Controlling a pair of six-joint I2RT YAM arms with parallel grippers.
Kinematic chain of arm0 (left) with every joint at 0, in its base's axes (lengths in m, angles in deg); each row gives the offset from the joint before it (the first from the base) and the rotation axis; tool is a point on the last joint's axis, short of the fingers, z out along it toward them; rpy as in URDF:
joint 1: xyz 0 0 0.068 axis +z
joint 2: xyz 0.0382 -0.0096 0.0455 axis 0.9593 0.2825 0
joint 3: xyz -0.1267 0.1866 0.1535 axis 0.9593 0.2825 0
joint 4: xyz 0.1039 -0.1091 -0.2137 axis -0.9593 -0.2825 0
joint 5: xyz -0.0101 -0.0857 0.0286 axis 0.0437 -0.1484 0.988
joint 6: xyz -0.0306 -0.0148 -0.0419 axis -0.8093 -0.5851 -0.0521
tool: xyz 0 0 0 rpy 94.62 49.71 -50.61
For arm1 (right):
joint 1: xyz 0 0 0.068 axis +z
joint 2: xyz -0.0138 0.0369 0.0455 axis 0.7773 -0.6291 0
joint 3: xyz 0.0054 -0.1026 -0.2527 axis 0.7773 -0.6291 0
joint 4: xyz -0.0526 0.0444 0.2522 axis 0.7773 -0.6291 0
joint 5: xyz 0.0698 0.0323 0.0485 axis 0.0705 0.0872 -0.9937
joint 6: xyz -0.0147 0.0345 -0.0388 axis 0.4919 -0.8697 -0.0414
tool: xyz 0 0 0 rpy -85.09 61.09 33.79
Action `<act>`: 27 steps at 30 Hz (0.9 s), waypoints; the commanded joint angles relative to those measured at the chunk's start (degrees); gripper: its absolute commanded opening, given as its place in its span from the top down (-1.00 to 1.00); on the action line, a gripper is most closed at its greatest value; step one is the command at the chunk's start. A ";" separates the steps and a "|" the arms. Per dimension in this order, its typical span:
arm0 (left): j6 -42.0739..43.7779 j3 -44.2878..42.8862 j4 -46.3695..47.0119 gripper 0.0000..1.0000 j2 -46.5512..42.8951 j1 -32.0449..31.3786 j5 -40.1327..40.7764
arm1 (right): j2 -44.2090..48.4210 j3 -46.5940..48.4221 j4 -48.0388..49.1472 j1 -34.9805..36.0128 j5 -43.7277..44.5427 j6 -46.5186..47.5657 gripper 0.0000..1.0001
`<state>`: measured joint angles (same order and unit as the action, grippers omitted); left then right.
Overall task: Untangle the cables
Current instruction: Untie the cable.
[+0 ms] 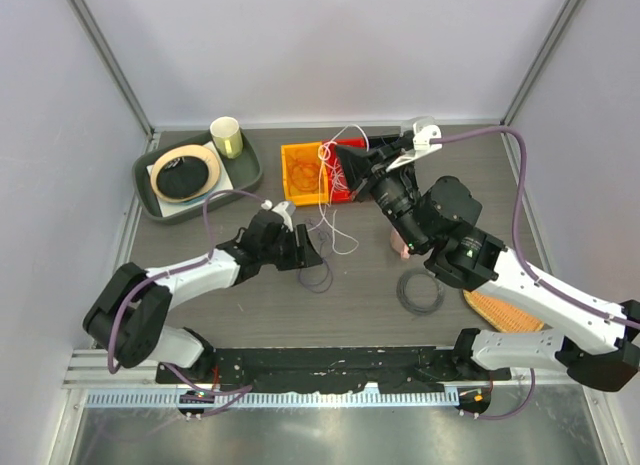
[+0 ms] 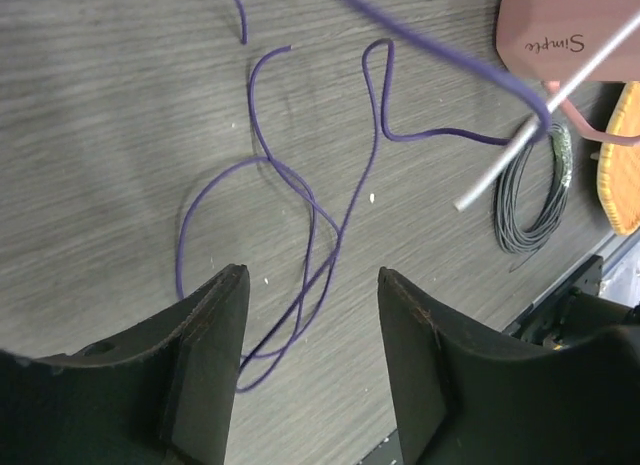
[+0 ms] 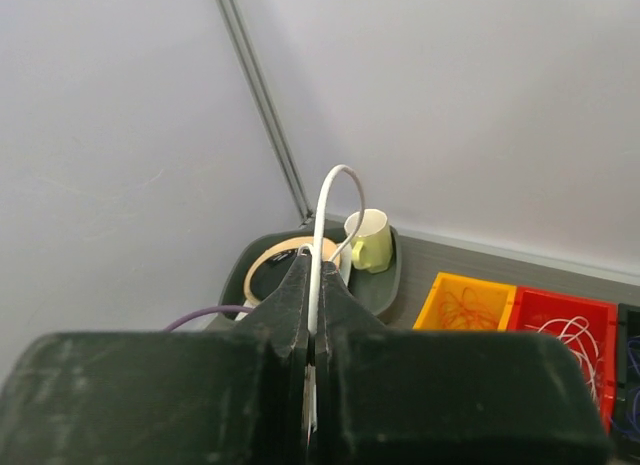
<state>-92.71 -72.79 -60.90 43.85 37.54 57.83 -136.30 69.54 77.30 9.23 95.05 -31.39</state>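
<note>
Sprawling purple cable looped under parted left tool, right tool pinching thin white cable

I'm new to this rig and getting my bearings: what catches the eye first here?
The right gripper, raised at the rear, is shut on a white cable that arches up from its jaws. Below it a tangle of white cable spills by the orange bin. Nearer, the left gripper hangs open over a purple cable lying loose on the table.

Purple cable lies loosely looped; white cable arches upward.
</note>
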 commanded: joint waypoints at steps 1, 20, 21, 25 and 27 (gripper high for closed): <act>2.37 -2.97 4.46 -0.04 2.86 -0.25 -0.61 | -1.40 3.58 3.78 -0.13 4.58 5.30 0.99; -10.37 3.27 -20.67 1.00 -12.59 -0.24 20.05 | -5.88 7.00 8.36 -12.70 10.92 18.58 0.99; -10.37 3.01 -21.20 1.00 -12.95 -0.16 20.48 | -6.67 7.18 8.18 -13.13 10.05 18.75 0.98; -9.41 1.25 -23.13 1.00 -14.18 -0.24 19.53 | -10.36 9.99 7.48 -14.28 10.04 18.75 0.99; -8.27 0.46 -23.75 1.00 -15.32 -0.25 19.35 | -12.20 10.96 8.35 -15.15 9.60 18.40 0.99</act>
<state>-102.04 -70.12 -81.97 31.09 37.45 76.30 -145.70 77.17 83.09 -4.45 106.17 -13.66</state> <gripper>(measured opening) 0.016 0.036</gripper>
